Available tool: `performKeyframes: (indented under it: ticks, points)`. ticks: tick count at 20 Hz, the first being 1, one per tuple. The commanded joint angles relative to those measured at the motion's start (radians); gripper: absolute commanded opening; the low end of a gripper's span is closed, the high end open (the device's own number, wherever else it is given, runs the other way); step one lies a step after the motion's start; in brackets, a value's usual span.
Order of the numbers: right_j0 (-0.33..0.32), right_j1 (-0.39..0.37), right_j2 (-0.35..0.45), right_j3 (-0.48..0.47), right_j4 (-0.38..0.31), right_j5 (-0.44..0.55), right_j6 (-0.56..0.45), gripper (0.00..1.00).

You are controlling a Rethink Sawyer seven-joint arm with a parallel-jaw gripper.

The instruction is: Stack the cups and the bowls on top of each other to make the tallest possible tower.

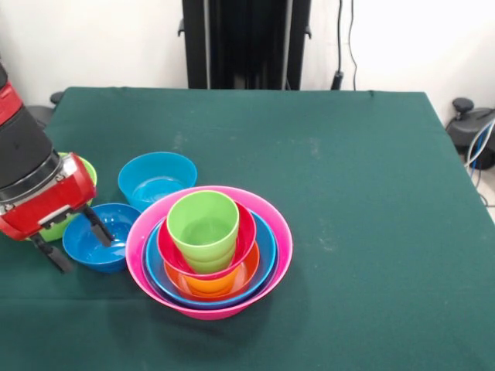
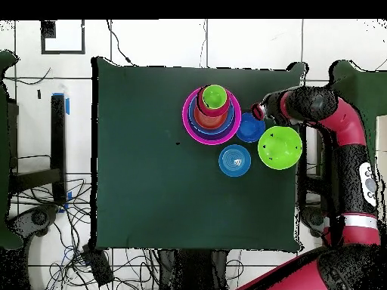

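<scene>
Gripper spread, empty, over blue bowl. Tower mid-table: pink base, nested bowls, green cup topmost. Left loose: blue bowl, sky-blue bowl, green bowl.

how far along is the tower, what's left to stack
Done: the tower holds a lime green cup nested in red-pink, orange and blue bowls inside the big pink bowl. In hand: the open pincer is at the dark blue bowl. Left: that bowl, the sky blue bowl and the lime green bowl.
</scene>
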Motion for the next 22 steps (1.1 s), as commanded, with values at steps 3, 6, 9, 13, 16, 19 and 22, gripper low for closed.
performKeyframes:
  ticks: [3,6,9,13,16,19,22]
  points:
    - [0.016,-0.005,-0.043,0.091,-0.082,0.049,-0.385,1.00]
    - [0.014,0.004,-0.039,0.091,-0.091,0.036,-0.401,1.00]
    - [0.014,0.013,-0.036,0.082,-0.101,0.027,-0.417,1.00]
    - [0.015,0.024,-0.035,0.067,-0.108,0.015,-0.433,1.00]
    - [0.023,0.036,-0.033,0.046,-0.109,0.011,-0.450,1.00]
    - [0.026,0.048,-0.032,0.037,-0.105,-0.004,-0.454,1.00]
    - [0.031,0.057,-0.033,0.028,-0.103,-0.012,-0.459,1.00]
